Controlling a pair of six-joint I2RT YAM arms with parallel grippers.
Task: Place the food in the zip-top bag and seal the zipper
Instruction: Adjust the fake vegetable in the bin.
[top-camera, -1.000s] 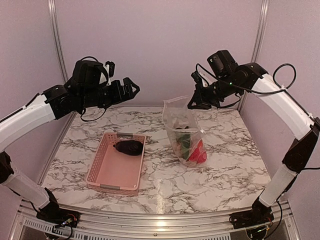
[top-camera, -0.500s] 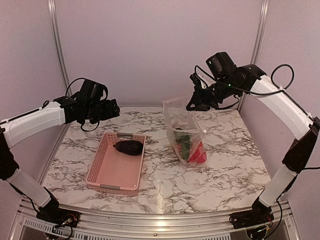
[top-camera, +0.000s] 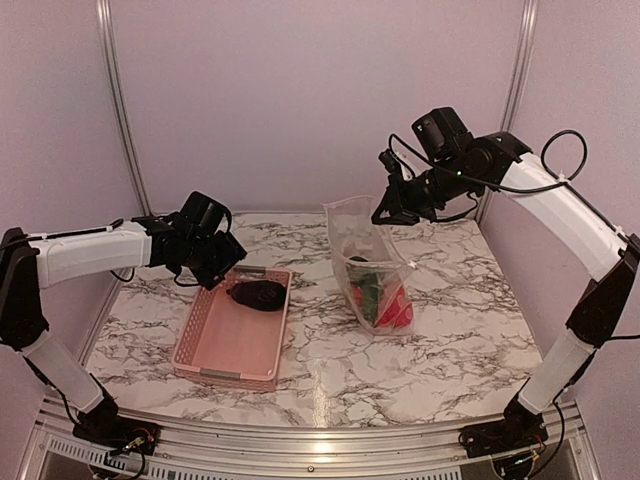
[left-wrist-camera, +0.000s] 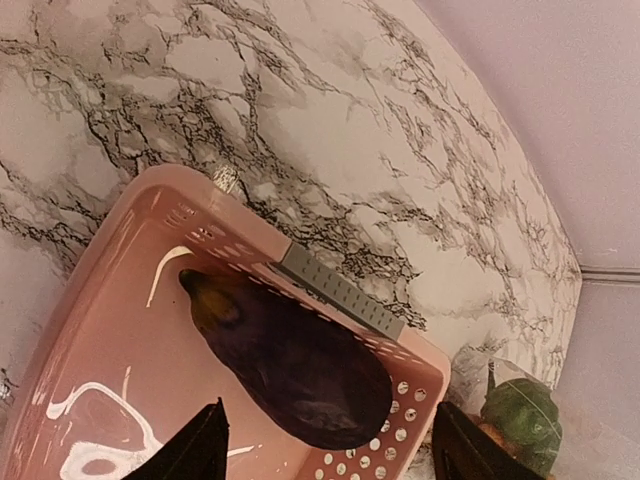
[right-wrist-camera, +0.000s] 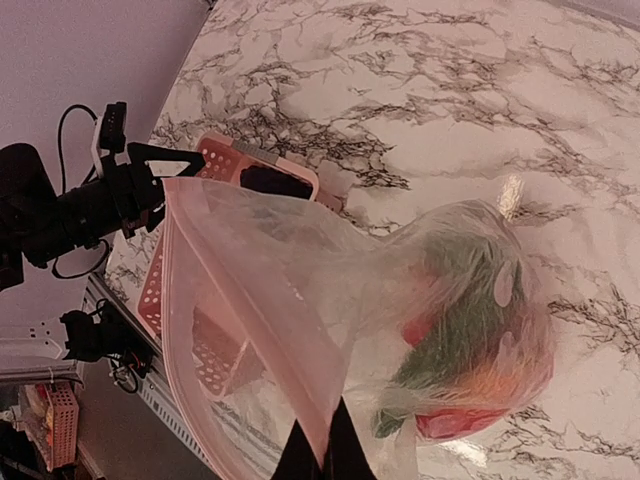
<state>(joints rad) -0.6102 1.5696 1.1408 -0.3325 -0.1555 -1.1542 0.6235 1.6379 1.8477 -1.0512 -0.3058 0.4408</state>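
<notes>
Zip-top bag (top-camera: 368, 262) stands upright, mouth rim pinched by right gripper (top-camera: 386, 208), some food (top-camera: 392, 302) inside. Pink basket (top-camera: 215, 372) beside it holds the eggplant (left-wrist-camera: 290, 365). Left gripper (top-camera: 226, 264) hovers above with jaws spread. Best to straddle the eggplant's thick middle, then close.

Marble table (top-camera: 450, 340). Pink basket (top-camera: 205, 335) left of centre, long side running near to far. Dark purple eggplant (top-camera: 260, 295) lies in basket's far end. Left gripper (top-camera: 228, 262) low at basket's far-left corner, just beside eggplant; finger spread hard to read from this angle. Zip-top bag (top-camera: 360, 245) right of centre, upright, mouth open at top, bottom resting on table. Right gripper (top-camera: 384, 212) pinches mouth rim on far right side, holding bag up. Food (top-camera: 385, 300), red and green pieces, piled in bag's bottom. Basket and bag apart.
</notes>
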